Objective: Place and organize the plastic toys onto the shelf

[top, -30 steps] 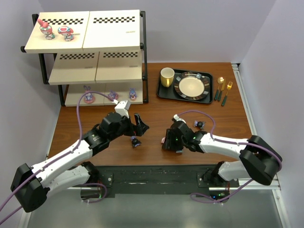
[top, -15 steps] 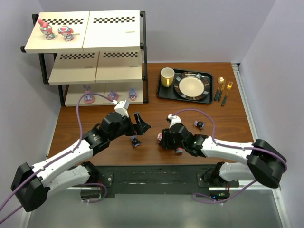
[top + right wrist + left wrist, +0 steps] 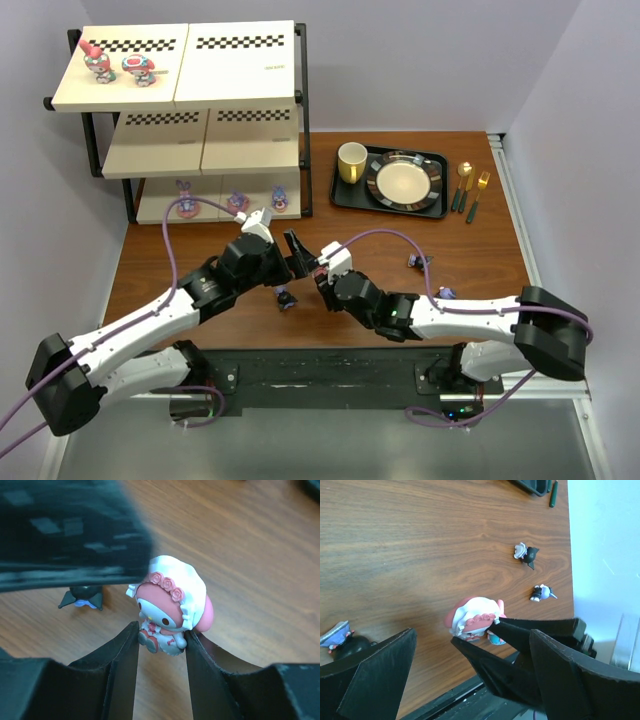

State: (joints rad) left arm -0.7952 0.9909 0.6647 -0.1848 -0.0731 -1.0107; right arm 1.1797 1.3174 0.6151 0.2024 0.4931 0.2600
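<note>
Pink toy (image 3: 172,605): sits pinched at its base between narrowed fingers (image 3: 125,655) of right gripper (image 3: 160,635), in front of shelf (image 3: 175,70), off its right end. Just beside, left gripper (image 3: 297,258): gapes wide, holds nothing. Dark toy (image 3: 285,298): lies near both, farther from shelf.

Robot lab test cell, dressed with household props.
A left arm (image 3: 140,330) and a right arm (image 3: 470,312) are bolted to a metal rail (image 3: 330,372) at 6 o'clock of a wood table (image 3: 470,255), with purple cables (image 3: 164,250) looping off their wrists. Bare pale walls (image 3: 420,70) box the table in on three sides. The homely things look staged: a shelf (image 3: 240,70) with toys (image 3: 99,62) at 10 o'clock, and a tray (image 3: 338,195) with plate (image 3: 404,182), mug (image 3: 351,161) and cutlery (image 3: 470,190) at 1 o'clock.
</note>
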